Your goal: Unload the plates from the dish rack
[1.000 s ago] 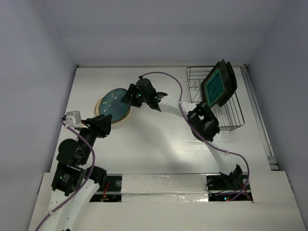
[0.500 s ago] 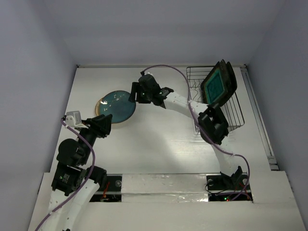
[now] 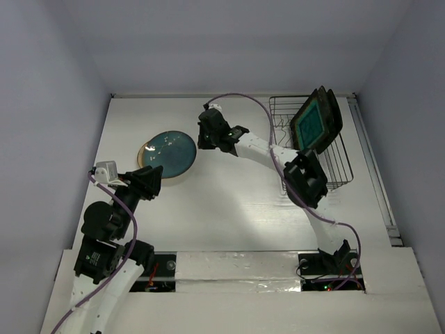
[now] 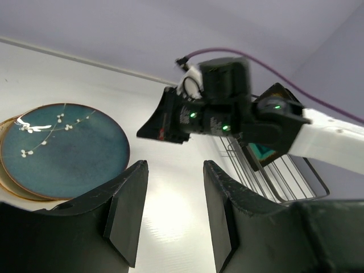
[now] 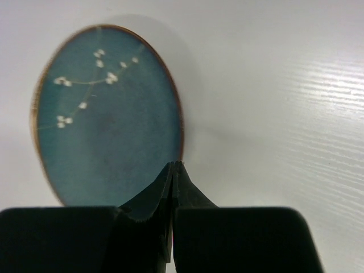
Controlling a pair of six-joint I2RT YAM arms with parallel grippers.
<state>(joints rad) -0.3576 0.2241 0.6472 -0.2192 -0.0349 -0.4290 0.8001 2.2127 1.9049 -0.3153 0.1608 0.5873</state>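
White table (image 3: 229,209), round teal plate (image 3: 169,153) flat (on cream one (image 3: 143,153)), right tool (image 5: 173,166) together, left tool (image 4: 173,170) apart.

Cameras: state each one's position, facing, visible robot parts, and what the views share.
Top external: above and behind the bases, looking down; both arms, dish rack, round teal plate.
Left wrist: on the left arm, facing the right arm and rack; left gripper open.
Right wrist: on the right arm, looking down at the plate; right gripper shut.
Shared: the plate, in all three.

light: bright, even, overhead | glare: sheen on table (image 3: 229,209) | shadows: soft | wrist views: jaws dark, silhouetted
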